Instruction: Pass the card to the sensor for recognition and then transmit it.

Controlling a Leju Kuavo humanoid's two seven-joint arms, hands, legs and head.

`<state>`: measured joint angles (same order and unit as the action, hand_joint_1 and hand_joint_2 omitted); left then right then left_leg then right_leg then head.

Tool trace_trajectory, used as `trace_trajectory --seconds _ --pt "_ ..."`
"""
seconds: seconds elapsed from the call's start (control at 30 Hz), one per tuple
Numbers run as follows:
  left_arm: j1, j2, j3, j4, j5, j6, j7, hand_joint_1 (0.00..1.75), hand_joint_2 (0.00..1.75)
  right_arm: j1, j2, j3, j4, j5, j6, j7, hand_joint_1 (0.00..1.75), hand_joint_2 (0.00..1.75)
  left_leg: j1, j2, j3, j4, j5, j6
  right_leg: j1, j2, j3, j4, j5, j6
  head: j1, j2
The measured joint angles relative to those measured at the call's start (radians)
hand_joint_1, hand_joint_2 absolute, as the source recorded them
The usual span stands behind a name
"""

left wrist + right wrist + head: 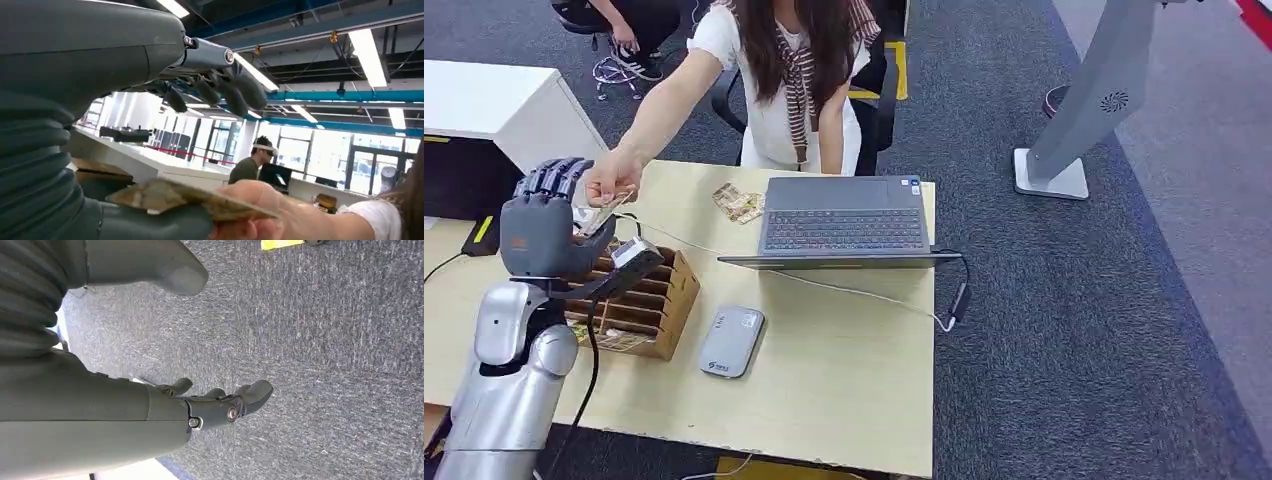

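In the head view my left hand (549,220) is raised above the table's left part, its palm turned to a seated person. The person's hand (612,178) pinches a tan patterned card (600,214) beside my thumb. In the left wrist view the card (190,197) lies flat on my thumb (150,222), and the person's fingers (260,205) grip its far end. My other fingers (225,85) stand spread well above the card, apart from it. The grey card sensor (731,341) lies flat on the table. My right hand (220,407) hangs over carpet, fingers apart, holding nothing.
A wooden slotted card holder (639,300) stands under my left hand. An open laptop (844,220) sits mid-table with a cable trailing right. Another patterned card (738,203) lies near the laptop. A grey stand (1074,120) rises on the carpet.
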<state>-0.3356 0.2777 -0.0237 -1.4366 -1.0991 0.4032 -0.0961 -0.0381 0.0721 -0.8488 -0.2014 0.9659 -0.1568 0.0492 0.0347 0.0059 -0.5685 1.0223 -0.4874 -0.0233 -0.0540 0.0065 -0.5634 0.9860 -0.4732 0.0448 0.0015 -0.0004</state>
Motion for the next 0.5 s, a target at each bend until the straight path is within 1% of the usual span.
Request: trace_trajectory --seconds 0.5 --pt "0.000 0.005 -0.008 0.005 0.011 -0.003 -0.008 1.75 1.75 -0.001 0.000 0.000 0.003 -0.001 0.008 -0.004 0.00 1.75 0.000 0.000 0.000 0.000 0.000 0.000 0.000 0.000 0.000 0.000 0.000 0.000 0.000 0.000"
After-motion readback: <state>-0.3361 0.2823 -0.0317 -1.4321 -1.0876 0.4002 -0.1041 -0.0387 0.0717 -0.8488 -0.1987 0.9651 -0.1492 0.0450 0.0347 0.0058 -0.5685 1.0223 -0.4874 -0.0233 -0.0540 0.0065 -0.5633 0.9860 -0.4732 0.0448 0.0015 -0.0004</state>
